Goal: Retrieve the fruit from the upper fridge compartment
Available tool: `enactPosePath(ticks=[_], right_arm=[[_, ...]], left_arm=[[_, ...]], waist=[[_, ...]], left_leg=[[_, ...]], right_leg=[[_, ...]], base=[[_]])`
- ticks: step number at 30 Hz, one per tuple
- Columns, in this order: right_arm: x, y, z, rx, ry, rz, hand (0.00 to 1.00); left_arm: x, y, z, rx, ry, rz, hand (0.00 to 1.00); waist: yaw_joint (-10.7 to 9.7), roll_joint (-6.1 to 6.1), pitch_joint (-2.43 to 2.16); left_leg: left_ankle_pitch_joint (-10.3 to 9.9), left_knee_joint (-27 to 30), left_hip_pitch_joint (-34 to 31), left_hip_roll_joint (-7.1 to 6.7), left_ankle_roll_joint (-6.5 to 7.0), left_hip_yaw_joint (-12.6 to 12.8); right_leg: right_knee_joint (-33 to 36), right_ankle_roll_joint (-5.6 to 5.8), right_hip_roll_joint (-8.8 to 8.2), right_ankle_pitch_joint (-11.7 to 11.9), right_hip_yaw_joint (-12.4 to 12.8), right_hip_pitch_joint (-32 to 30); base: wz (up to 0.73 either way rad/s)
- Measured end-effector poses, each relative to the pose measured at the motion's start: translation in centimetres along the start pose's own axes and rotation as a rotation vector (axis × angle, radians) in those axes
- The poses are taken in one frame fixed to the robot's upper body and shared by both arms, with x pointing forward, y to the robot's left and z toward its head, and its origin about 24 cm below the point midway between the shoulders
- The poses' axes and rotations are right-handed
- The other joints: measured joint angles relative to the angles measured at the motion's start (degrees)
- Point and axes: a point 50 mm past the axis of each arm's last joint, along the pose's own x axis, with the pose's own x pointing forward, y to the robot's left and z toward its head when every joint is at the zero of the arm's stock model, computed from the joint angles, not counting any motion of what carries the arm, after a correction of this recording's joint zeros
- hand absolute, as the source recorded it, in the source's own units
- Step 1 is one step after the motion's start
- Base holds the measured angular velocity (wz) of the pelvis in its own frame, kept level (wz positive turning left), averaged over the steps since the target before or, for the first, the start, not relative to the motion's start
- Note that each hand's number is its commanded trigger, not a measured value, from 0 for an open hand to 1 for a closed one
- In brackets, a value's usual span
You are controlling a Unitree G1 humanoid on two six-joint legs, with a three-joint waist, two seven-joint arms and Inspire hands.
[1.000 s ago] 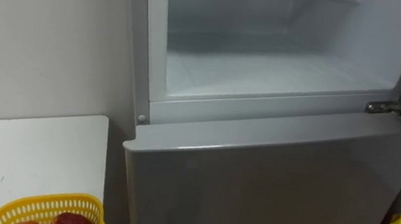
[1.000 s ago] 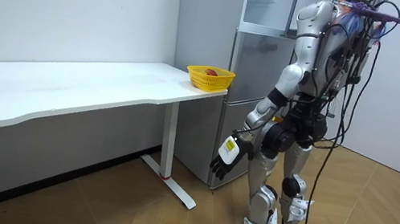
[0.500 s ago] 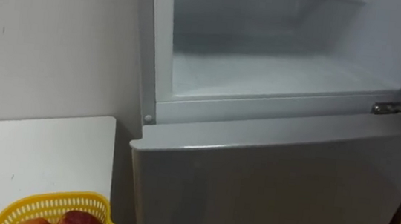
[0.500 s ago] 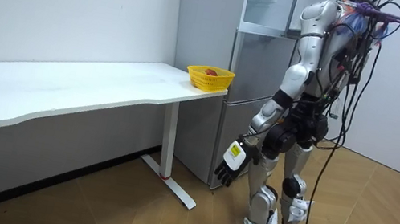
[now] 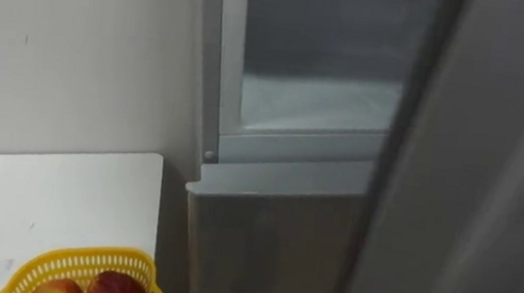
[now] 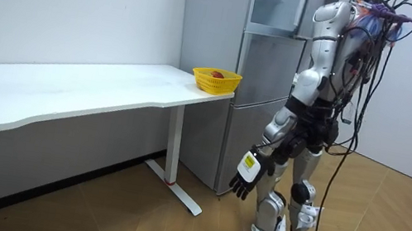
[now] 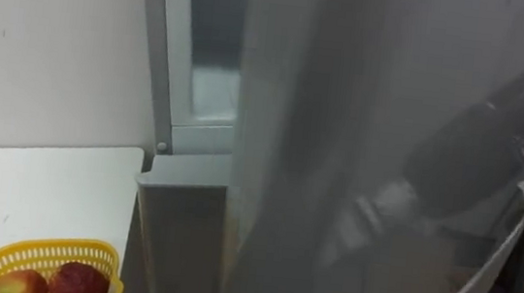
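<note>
Left hand [image 6: 246,175] loose beside the fridge [image 6: 255,98], white table [image 6: 68,88] nearby

No lettering, number or sign can be read in any view. The tag on the back of the left hand [image 6: 248,166], low in the middle of the room view, has a yellow patch, but any print on it is too small to make out.
</note>
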Motion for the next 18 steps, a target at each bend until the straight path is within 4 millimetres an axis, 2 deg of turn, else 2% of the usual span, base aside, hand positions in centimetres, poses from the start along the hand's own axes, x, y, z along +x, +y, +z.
enactPosePath(ticks=[6, 18], right_arm=[[0.2, 0.9, -1.0, -0.006, 0.065, 0.082, 0.0], [0.2, 1.0, -1.2, -0.038, 0.089, 0.099, 0.0]], left_arm=[[0.0, -0.1, 0.0, 0.009, -0.001, 0.006, 0.0], [0.0, 0.0, 0.0, 0.005, 0.0, 0.009, 0.0]], waist=[[0.36, -0.1, 0.0], [1.9, -0.69, 0.08]], left_leg=[[0.02, -0.01, -0.08, -0.04, 0.01, -0.27], [0.03, 0.28, -0.03, -0.13, 0.01, -0.58]], right_leg=[[-0.12, -0.08, 0.02, 0.05, -0.14, 0.12], [-0.35, -0.06, -0.13, 0.04, -0.23, 0.32]], base=[[0.01], [0.01]])
